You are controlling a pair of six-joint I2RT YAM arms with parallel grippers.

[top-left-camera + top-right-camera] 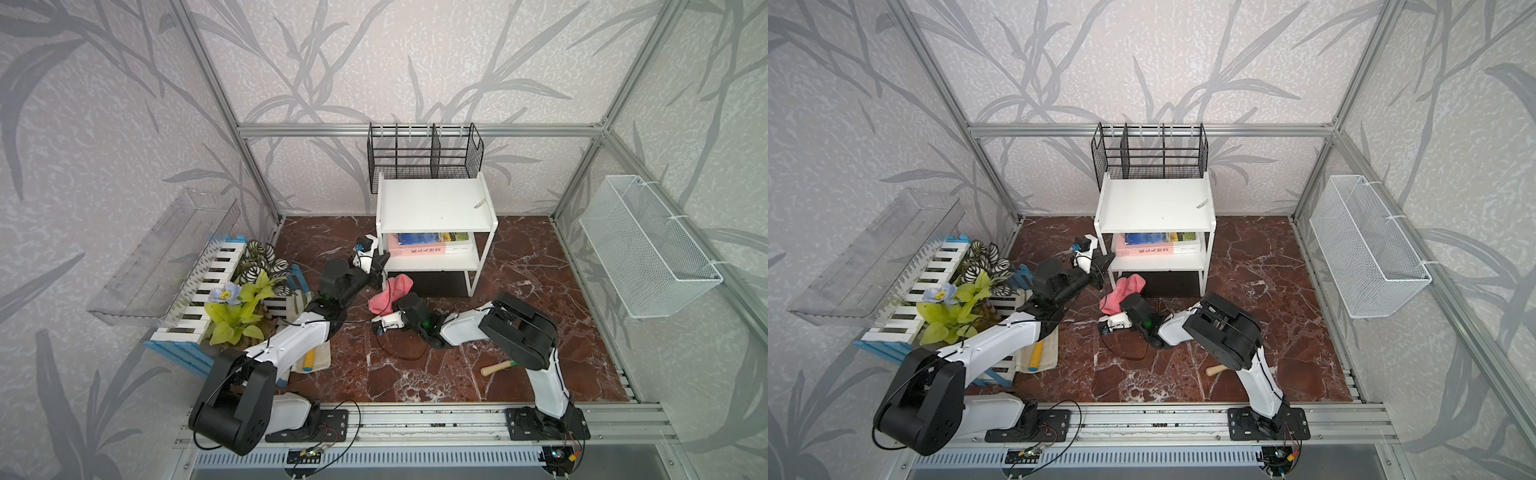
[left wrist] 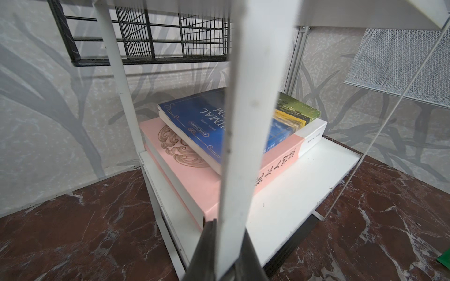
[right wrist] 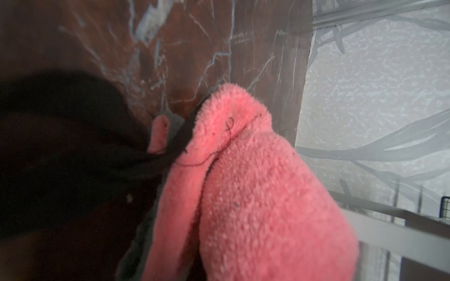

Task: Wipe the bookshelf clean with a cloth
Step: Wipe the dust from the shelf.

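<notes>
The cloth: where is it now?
In both top views, the cloth is in the right hand at the bookshelf's front left corner, near its bottom tier.

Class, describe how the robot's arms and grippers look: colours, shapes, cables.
Both the left arm and right arm have smooth white shells, bulky black joint housings and thin black cables. A green light glows at each wrist. The left gripper and right gripper are black.
</notes>
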